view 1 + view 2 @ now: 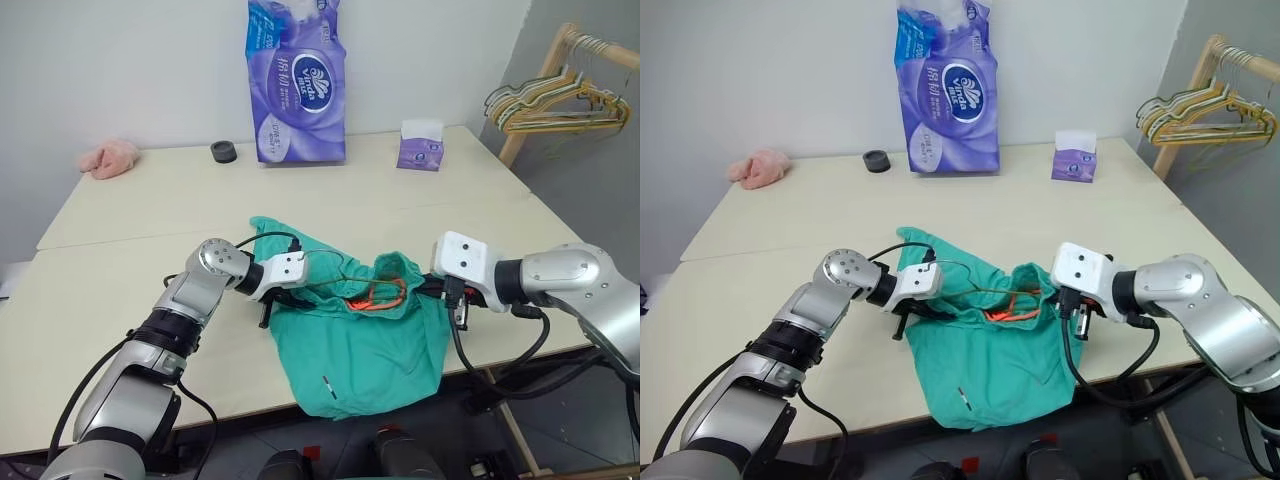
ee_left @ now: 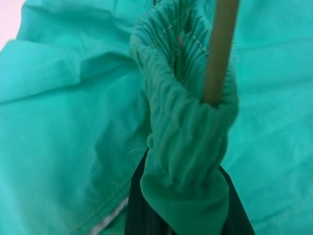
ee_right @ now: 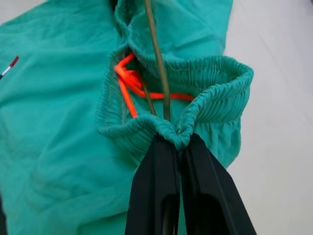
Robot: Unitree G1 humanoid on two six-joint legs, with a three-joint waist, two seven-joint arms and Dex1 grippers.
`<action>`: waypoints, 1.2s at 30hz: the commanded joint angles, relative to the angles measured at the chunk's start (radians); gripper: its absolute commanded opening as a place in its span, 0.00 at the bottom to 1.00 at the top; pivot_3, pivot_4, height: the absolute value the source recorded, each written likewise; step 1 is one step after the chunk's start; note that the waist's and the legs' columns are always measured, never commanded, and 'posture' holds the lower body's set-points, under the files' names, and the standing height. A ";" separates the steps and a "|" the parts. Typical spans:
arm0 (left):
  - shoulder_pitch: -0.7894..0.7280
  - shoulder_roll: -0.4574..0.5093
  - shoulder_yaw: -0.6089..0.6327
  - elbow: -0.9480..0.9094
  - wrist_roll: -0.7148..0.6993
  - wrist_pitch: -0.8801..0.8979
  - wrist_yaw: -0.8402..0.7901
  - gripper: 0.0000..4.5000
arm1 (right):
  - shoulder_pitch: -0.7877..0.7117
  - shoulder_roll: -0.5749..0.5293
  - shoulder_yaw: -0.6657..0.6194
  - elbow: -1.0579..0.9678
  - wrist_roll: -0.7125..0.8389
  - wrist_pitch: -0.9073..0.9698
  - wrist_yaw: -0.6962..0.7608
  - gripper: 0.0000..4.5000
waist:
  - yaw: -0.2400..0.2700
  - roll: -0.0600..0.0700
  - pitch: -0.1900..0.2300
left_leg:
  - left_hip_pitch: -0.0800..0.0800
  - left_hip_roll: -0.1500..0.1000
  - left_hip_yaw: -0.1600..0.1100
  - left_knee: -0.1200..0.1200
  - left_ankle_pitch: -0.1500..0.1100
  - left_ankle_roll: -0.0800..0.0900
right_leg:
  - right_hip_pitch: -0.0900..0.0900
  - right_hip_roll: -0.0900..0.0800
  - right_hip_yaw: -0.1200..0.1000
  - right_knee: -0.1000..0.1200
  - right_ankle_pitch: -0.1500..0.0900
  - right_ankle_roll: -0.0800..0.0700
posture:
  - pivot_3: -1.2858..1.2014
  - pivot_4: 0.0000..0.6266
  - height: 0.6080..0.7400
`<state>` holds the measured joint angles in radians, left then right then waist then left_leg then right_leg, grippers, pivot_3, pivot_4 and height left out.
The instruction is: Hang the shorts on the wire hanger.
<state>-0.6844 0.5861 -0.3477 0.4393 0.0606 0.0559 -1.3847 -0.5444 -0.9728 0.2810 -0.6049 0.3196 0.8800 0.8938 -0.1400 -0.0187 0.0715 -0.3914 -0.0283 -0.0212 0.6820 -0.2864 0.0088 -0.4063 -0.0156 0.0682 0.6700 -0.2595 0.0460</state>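
Observation:
The teal-green shorts (image 1: pixel 370 350) lie mostly on the table between my two grippers, their lower end reaching the front edge. My left gripper (image 1: pixel 270 308) is shut on one bunched end of the elastic waistband (image 2: pixel 186 147). My right gripper (image 3: pixel 176 139) is shut on the opposite side of the waistband (image 3: pixel 215 83). The thin wire hanger (image 3: pixel 159 63) runs into the waistband opening, and its brass wire (image 2: pixel 221 49) passes through the gathered cloth beside the left gripper. An orange drawstring (image 3: pixel 129 83) lies inside the opening.
The pale table (image 1: pixel 150 200) carries a tall purple tissue pack (image 1: pixel 297 85), a small purple tissue box (image 1: pixel 421 146), a black ring (image 1: pixel 224 152) and a pink cloth lump (image 1: pixel 110 158) along its far side. A wooden rack with several hangers (image 1: pixel 560 100) stands at the far right.

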 commanded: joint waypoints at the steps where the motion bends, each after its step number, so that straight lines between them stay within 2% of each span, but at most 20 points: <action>1: -0.015 -0.009 0.005 -0.036 -0.010 -0.003 0.008 0.00 | -0.034 0.009 0.027 -0.015 -0.029 -0.030 0.016 0.01 | -0.001 0.000 0.000 | 0.000 0.000 0.000 0.000 0.000 0.000 | 0.000 0.000 0.000 0.000 0.000 0.000 | 0.43 0.08 1.00; 8: -0.014 -0.019 0.003 -0.040 -0.010 -0.001 0.007 0.00 | -0.025 0.018 0.053 -0.009 -0.110 -0.079 0.000 0.01 | -0.004 0.000 0.000 | 0.000 0.000 0.000 0.000 0.000 0.000 | 0.000 0.000 0.000 0.000 0.000 0.000 | 0.43 0.08 1.00; 12: -0.013 -0.020 0.002 -0.043 -0.010 -0.002 0.006 0.00 | 0.018 -0.013 0.016 -0.030 -0.116 -0.089 0.014 0.24 | -0.002 0.000 0.000 | 0.000 0.000 0.000 0.000 0.000 0.000 | 0.000 0.000 0.000 0.000 0.000 0.000 | 0.43 0.08 1.00; 22: -0.003 -0.028 -0.002 -0.050 -0.007 -0.003 0.003 0.00 | 0.203 -0.056 -0.161 -0.080 -0.023 0.019 0.007 0.97 | -0.003 0.000 0.000 | 0.000 0.000 0.000 0.000 0.000 0.000 | 0.000 -0.001 0.000 0.001 0.000 0.000 | 0.43 0.08 1.00; 28: -0.003 -0.031 -0.006 -0.048 -0.005 -0.009 -0.003 0.00 | 0.281 -0.046 -0.182 -0.031 -0.038 0.016 -0.030 0.97 | -0.004 0.000 0.000 | 0.000 -0.001 0.000 0.000 0.000 0.000 | 0.000 -0.001 0.000 0.001 0.000 0.000 | 0.43 0.08 1.00; 36: 0.001 -0.024 -0.010 -0.050 -0.003 -0.017 -0.007 0.00 | 0.278 -0.029 -0.151 0.093 -0.051 -0.026 -0.033 0.97 | -0.004 0.000 0.000 | 0.000 -0.001 0.000 0.000 0.000 0.000 | 0.000 -0.001 0.000 0.001 0.000 0.000 | 0.43 0.08 1.00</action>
<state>-0.6773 0.5549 -0.3569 0.4168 0.0636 0.0547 -1.3870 -0.2479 -1.0041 0.1399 -0.5124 0.2743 0.8753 0.8570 -0.1438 -0.0188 0.0713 -0.3915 -0.0291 -0.0212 0.6821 -0.2864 0.0088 -0.4063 -0.0161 0.0680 0.6709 -0.2596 0.0461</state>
